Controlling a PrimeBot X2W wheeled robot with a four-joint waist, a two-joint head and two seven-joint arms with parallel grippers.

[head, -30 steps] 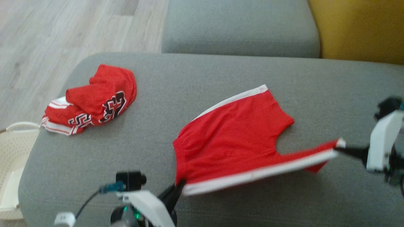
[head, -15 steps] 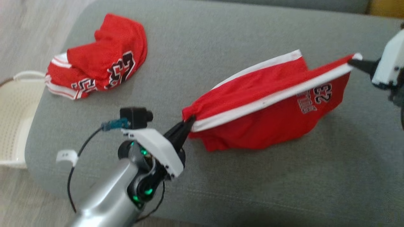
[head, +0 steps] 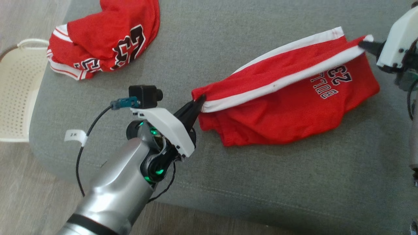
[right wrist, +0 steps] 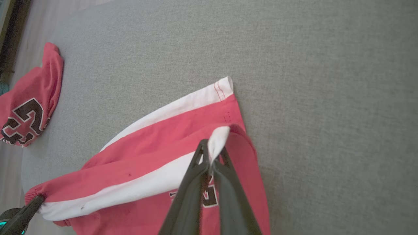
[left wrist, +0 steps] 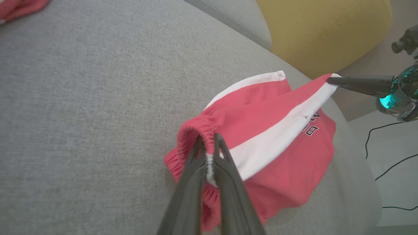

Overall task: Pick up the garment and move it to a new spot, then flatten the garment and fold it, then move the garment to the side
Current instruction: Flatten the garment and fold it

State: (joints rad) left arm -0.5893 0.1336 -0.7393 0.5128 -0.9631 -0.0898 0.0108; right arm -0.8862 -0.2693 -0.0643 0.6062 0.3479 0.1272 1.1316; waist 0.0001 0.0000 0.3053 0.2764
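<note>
Our left gripper (head: 200,100) reaches up from the lower left, its silver forearm (head: 111,202) angled toward frame centre, and pinches the waistband of the red shorts (head: 287,107). Our right gripper (head: 365,46), at the upper right edge, clamps the white-striped hem corner. Between them the shorts sag onto the grey sofa cushion (head: 261,182).

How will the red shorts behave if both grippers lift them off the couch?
Probably floppy: the red shorts sag onto the couch below the white stripe stretched between the left gripper and right gripper. Likely light, since pinches at two edges hold that stripe taut. Small grips might slip.
</note>
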